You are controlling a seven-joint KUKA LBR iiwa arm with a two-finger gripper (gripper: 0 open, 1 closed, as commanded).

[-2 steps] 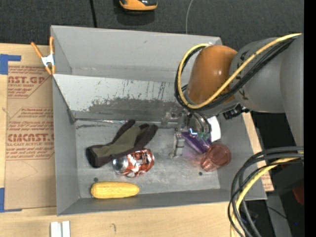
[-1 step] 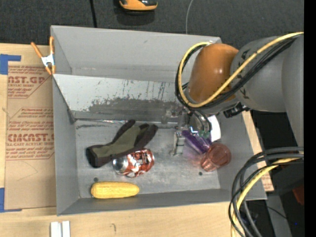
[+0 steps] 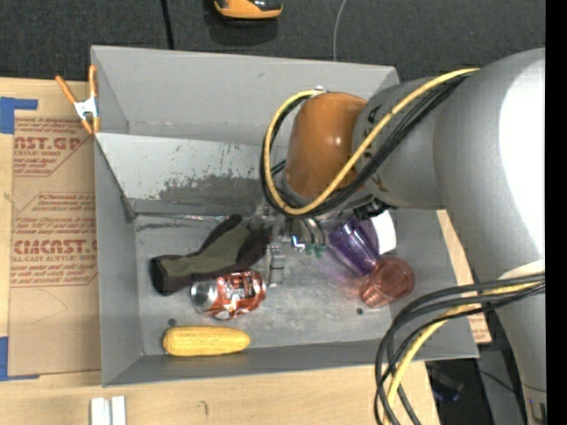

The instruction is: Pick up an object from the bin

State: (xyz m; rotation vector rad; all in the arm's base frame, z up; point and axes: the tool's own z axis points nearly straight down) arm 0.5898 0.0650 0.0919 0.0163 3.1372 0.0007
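Observation:
My gripper (image 3: 282, 240) is low in the middle of the bin, below the arm's orange cover. It is at the right end of a dark olive cloth thing (image 3: 199, 257), shaped like a glove or sock, that stretches left across the floor. Just below the gripper lies a crushed red and silver can (image 3: 230, 293). Close on its right lies a clear purple bottle (image 3: 353, 244), partly hidden by the arm. Whether anything is held is hidden from view.
A pink clear cup (image 3: 388, 281) lies right of the purple bottle. A yellow corn cob (image 3: 205, 341) lies along the bin's front wall. The arm covers the bin's right rear part. The left rear floor is bare metal.

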